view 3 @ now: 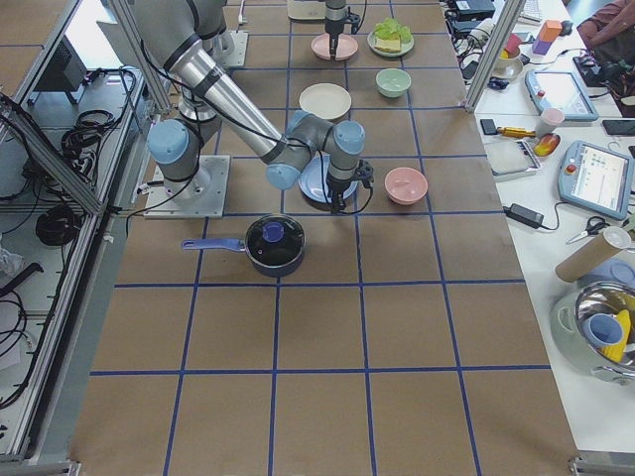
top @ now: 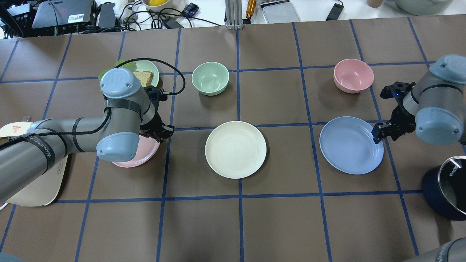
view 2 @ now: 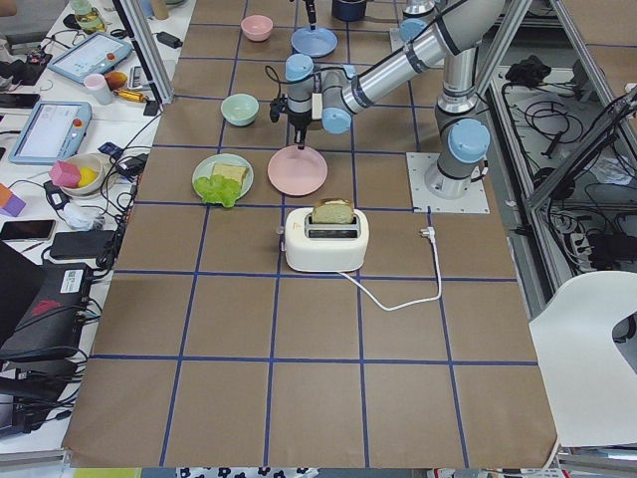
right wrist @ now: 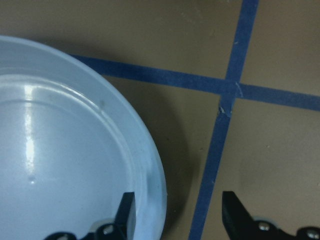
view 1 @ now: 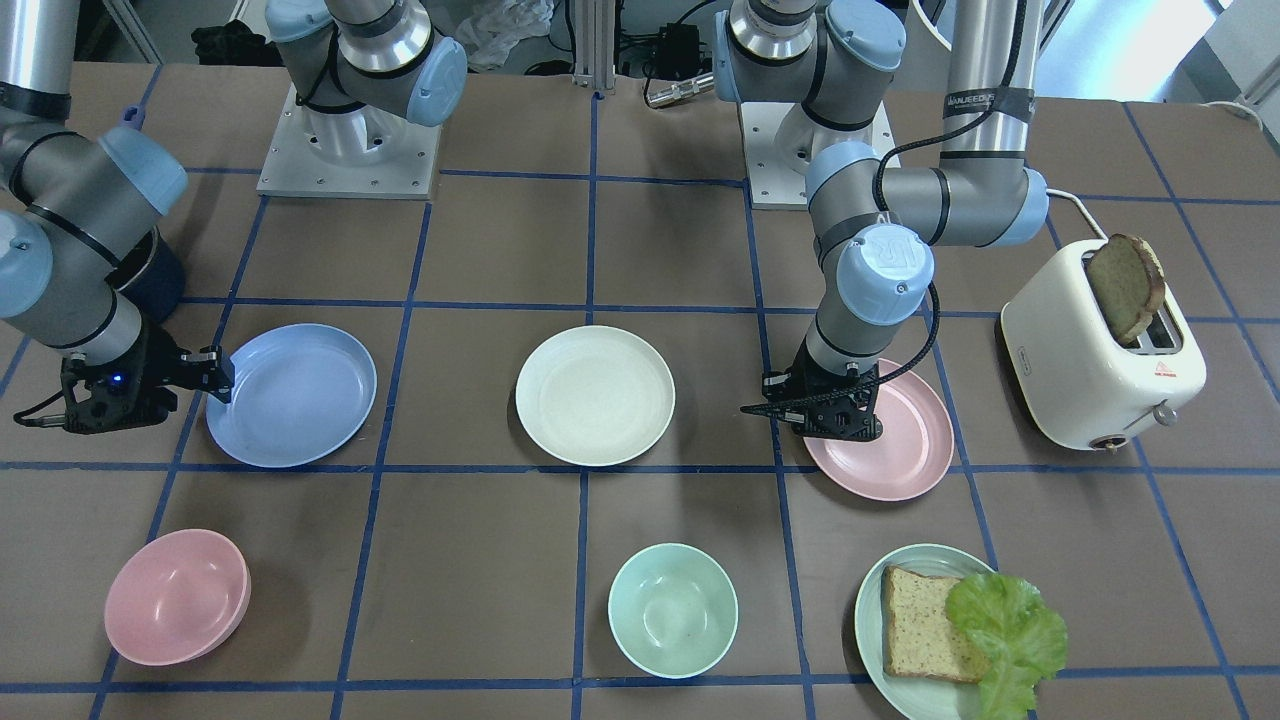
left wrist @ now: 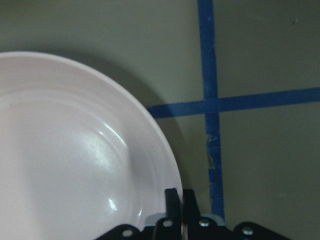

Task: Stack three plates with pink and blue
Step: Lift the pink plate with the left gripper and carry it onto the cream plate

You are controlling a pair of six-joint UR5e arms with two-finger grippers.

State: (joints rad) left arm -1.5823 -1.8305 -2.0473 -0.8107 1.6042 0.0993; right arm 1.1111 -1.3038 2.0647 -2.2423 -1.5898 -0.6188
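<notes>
The pale pink plate (view 1: 900,440) lies on the table by the toaster. My left gripper (view 1: 835,425) is shut on its rim, and the left wrist view shows the fingers (left wrist: 172,200) pinched on the edge of the pink plate (left wrist: 75,160). The light blue plate (view 1: 295,395) lies at the other end. My right gripper (view 1: 220,380) is open at its rim; in the right wrist view one finger (right wrist: 127,210) is over the blue plate (right wrist: 60,165) and the other is outside it. The cream-white plate (view 1: 595,395) lies alone between them.
A white toaster (view 1: 1100,350) holding a bread slice stands beside the pink plate. A mint plate (view 1: 880,600) with bread and lettuce, a mint bowl (view 1: 672,610) and a pink bowl (view 1: 175,597) sit on the operators' side. A dark pot (top: 446,189) stands near my right arm.
</notes>
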